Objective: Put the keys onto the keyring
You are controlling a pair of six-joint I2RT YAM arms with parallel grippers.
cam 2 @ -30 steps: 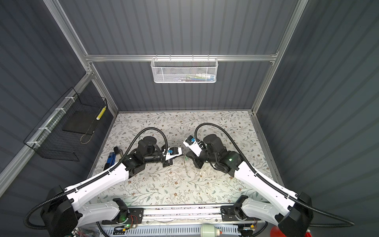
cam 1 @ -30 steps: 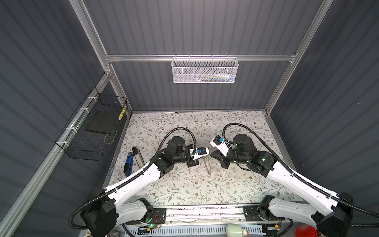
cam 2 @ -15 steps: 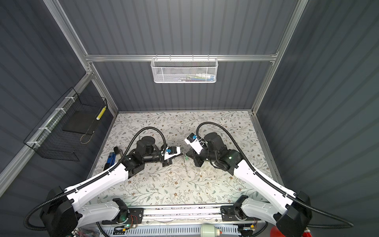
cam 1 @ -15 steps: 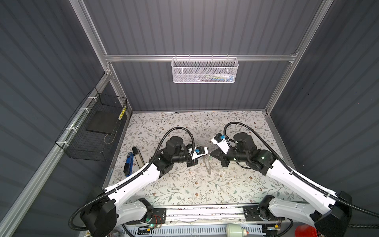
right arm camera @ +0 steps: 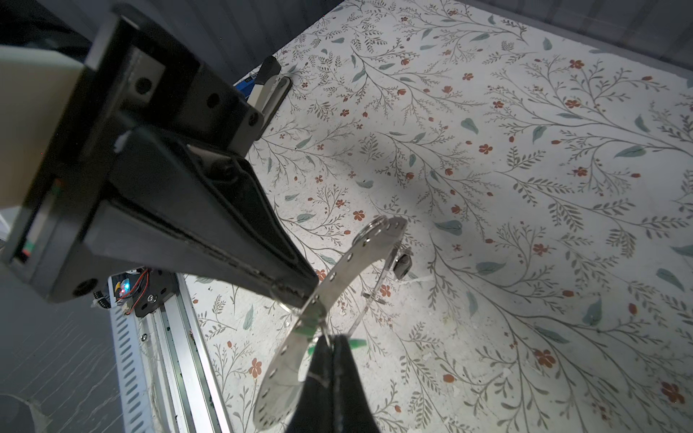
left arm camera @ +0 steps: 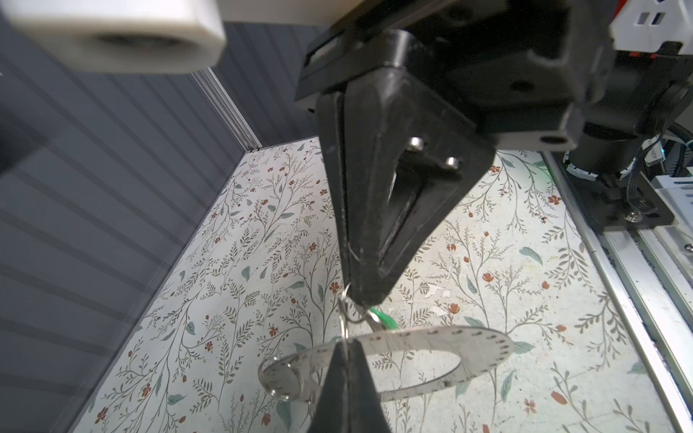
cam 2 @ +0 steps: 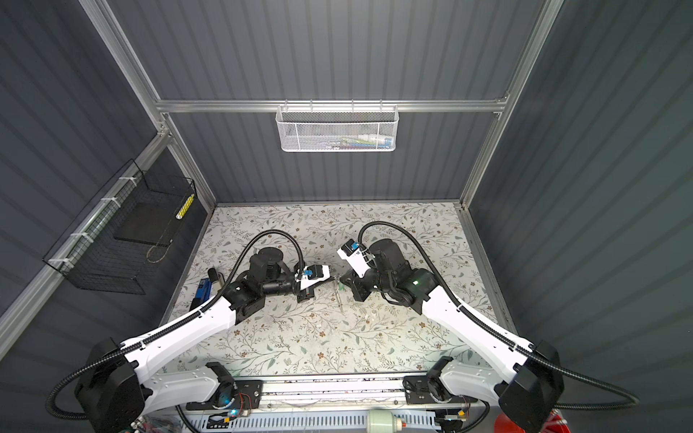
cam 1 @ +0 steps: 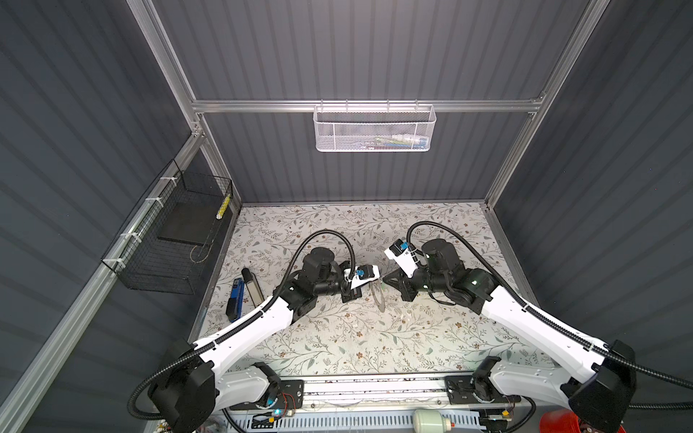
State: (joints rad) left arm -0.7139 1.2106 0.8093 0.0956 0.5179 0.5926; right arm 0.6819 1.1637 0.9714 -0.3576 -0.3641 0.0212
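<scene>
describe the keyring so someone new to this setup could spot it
Find the middle of the flowery table, where the left arm and right arm meet tip to tip. Held at their shut jaws is the keyring: a flat grey metal disc with one big hole and tiny holes round its rim, far larger than the green tag at its edge.

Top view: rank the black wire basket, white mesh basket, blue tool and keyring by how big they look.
1. black wire basket
2. white mesh basket
3. blue tool
4. keyring, seen nearly edge-on, so only a thin sliver shows.
The baskets hang on the walls, so distance may skew their ranking.
</scene>
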